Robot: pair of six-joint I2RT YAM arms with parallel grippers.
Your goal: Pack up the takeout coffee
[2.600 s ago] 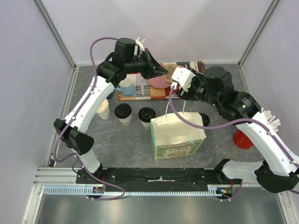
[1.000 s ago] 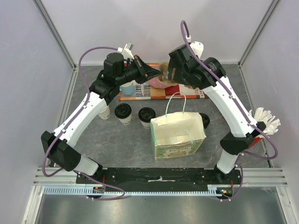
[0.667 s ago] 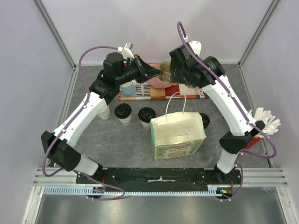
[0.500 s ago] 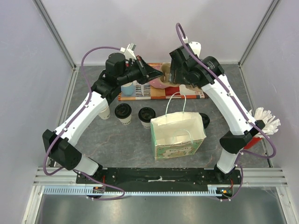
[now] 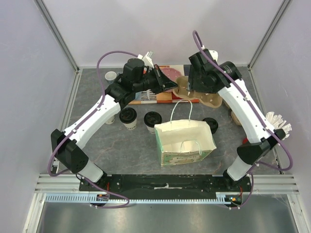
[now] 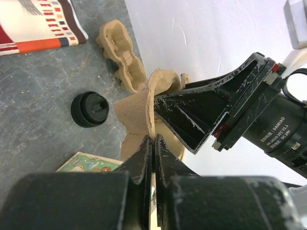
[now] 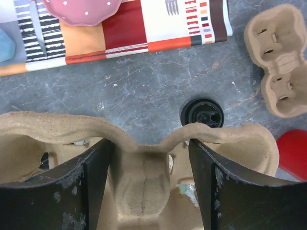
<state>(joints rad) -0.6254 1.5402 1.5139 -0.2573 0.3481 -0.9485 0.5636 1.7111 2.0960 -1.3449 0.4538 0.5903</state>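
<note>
Cups (image 5: 128, 117): two lidded — left tool (image 6: 153, 143) pinching one carrier (image 6: 140, 109), right tool (image 7: 149, 143) wide astride it.

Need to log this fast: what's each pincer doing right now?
Left pincer: closed on the cup carrier's edge.
Right pincer: open, straddling the carrier's middle.
</note>
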